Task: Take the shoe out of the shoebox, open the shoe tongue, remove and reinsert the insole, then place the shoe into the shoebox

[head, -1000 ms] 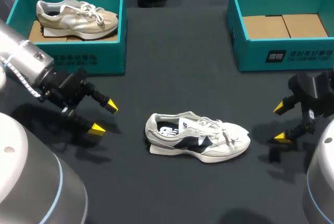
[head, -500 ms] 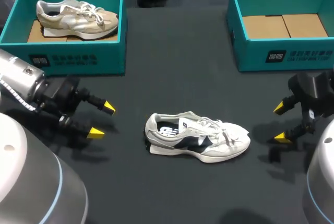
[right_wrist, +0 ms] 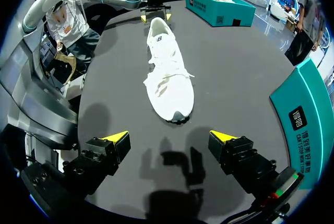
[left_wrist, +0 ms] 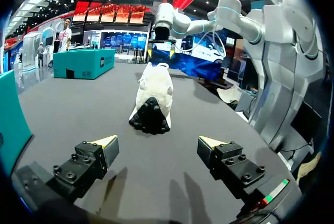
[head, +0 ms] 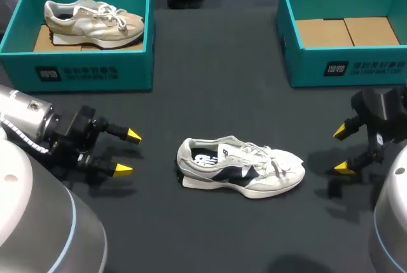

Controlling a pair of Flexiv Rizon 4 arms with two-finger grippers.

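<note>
A white and navy shoe (head: 240, 167) stands on its sole in the middle of the black table, heel to the left, toe to the right. My left gripper (head: 126, 153) stands open just left of the heel, a short gap away; in the left wrist view (left_wrist: 158, 144) the shoe's heel (left_wrist: 153, 99) is straight ahead of the fingers. My right gripper (head: 342, 150) is open to the right of the toe; its wrist view (right_wrist: 169, 139) has the toe (right_wrist: 167, 74) ahead. The empty teal shoebox (head: 343, 66) stands at the back right.
A second teal box (head: 95, 69) at the back left holds a beige shoe (head: 92, 21). Open black tabletop surrounds the shoe on all sides. In the right wrist view the near box (right_wrist: 308, 119) stands beside my right gripper.
My left arm has lowered, its fingers now level and pointing at the shoe's heel. The right arm and the shoe have not moved.
</note>
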